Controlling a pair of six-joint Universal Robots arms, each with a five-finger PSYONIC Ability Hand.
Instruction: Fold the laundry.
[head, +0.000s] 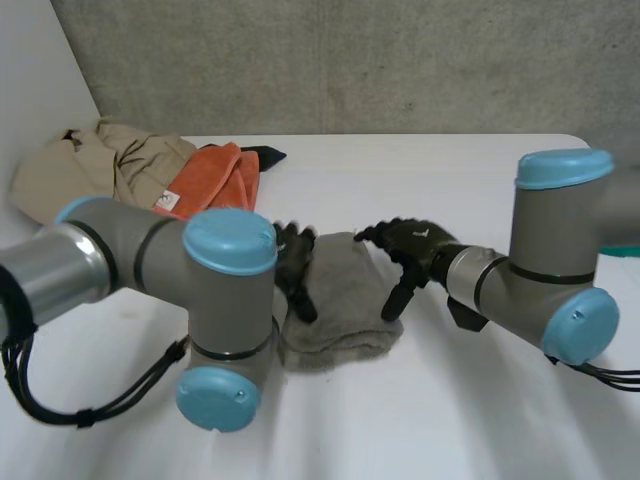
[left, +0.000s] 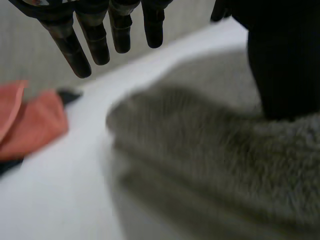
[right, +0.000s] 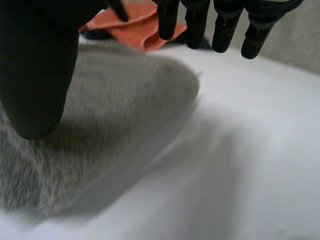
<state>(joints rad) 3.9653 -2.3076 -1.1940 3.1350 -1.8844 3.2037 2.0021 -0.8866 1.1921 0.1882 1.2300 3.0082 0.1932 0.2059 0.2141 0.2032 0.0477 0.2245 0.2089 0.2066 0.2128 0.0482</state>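
Observation:
A grey towel (head: 338, 300) lies folded in the middle of the white table (head: 450, 400). My left hand (head: 296, 262) hovers over its left edge, fingers straight and apart from the thumb, holding nothing. In the left wrist view the fingers (left: 100, 35) hang above the table beyond the towel (left: 210, 150), and the thumb (left: 285, 65) is close over the cloth. My right hand (head: 412, 245) is open over the towel's right edge. In the right wrist view its fingers (right: 215, 25) point past the towel (right: 115, 110), while the thumb (right: 35, 75) hangs just above it.
An orange cloth (head: 215, 180) lies at the back left, with a beige garment (head: 100, 165) to the left of it and a dark item (head: 265, 155) beside it. The orange cloth (left: 30, 120) (right: 135, 25) lies beyond both hands' fingertips. A grey wall (head: 350, 60) stands behind the table.

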